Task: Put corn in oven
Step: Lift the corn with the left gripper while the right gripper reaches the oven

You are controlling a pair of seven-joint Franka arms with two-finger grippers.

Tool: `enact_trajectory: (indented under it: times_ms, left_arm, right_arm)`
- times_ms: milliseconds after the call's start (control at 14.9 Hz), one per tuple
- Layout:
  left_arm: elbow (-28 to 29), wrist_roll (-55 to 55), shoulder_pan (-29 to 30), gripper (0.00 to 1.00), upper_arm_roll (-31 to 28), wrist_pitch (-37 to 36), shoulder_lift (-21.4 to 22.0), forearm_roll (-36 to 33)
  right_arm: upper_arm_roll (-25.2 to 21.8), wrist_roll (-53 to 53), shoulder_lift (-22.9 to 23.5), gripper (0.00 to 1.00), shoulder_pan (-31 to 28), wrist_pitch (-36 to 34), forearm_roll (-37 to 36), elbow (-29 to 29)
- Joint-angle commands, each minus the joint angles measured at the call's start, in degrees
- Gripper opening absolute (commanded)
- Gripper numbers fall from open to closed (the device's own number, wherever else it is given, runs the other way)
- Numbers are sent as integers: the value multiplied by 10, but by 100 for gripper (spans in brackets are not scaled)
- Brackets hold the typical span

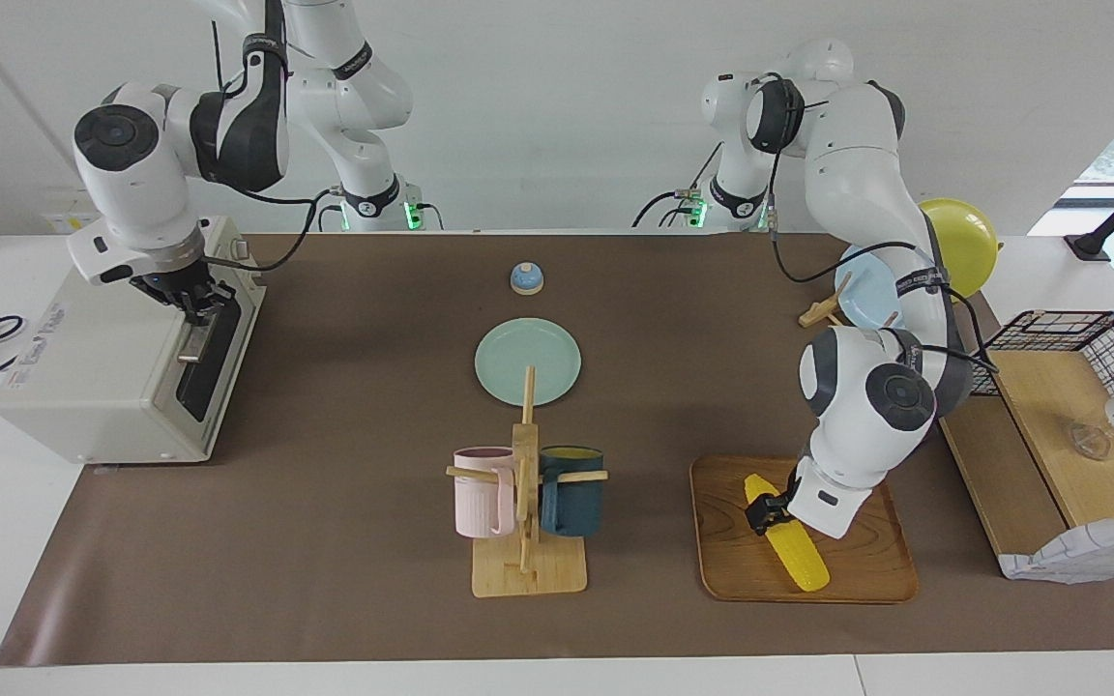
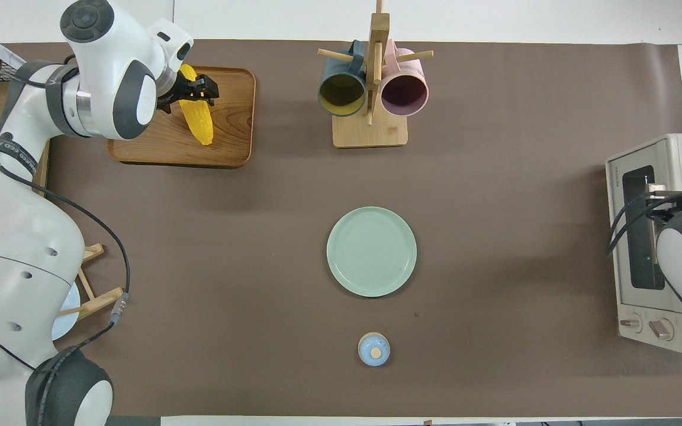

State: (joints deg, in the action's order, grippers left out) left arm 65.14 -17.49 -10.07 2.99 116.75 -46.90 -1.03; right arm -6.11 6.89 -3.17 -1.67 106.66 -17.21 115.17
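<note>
The right gripper (image 1: 197, 311) is set at the handle of the oven (image 1: 93, 367); whether its fingers are clamped cannot be told. On the wooden tray (image 1: 866, 575), at the left arm's end of the table, the corn (image 1: 794, 551) is straddled by the left gripper (image 1: 763, 512), fingers set around it. An off-centre grasp is judged likely to let the tapered cob swing or slip when lifted.

Yellow corn (image 1: 787, 544) lying flat on wooden tray (image 1: 866, 570); off-white oven (image 1: 102, 377) at right arm's table end.
</note>
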Motion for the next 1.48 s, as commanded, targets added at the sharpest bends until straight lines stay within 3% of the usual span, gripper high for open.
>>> enact_trajectory:
  times_ms: [0, 404, 538, 606, 807, 942, 1278, 1413]
  left_arm:
    - [-22, -3, -5, 100, -4, 24, -25, -12]
    - [-22, 1, -1, 100, -4, 29, -27, -12]
    - [-22, 4, -1, 92, -6, 29, -29, -12]
    - [-22, 4, -1, 84, -7, 30, -29, -12]
    - [-22, 4, -1, 31, -4, 25, -29, -12]
    - [-22, 4, -1, 0, -2, 14, -27, -12]
    - [-15, 3, 1, 0, -4, -41, 29, 38]
    - [4, -8, -6, 0, -5, -80, 85, 54]
  right_arm:
    - [3, -12, -8, 0, -11, 16, -7, 14]
    - [3, -13, -8, 0, -21, 50, -1, 38]
    - [3, -9, -7, 0, -21, 54, -1, 47]
    - [3, -8, -7, 0, -21, 54, 2, 51]
    - [4, -12, -4, 0, -19, 69, 23, 58]
    - [4, -7, -2, 0, -12, 90, 42, 73]
    - [6, -7, 22, 0, 5, 122, 53, 81]
    - [6, -7, 34, 0, 11, 140, 56, 86]
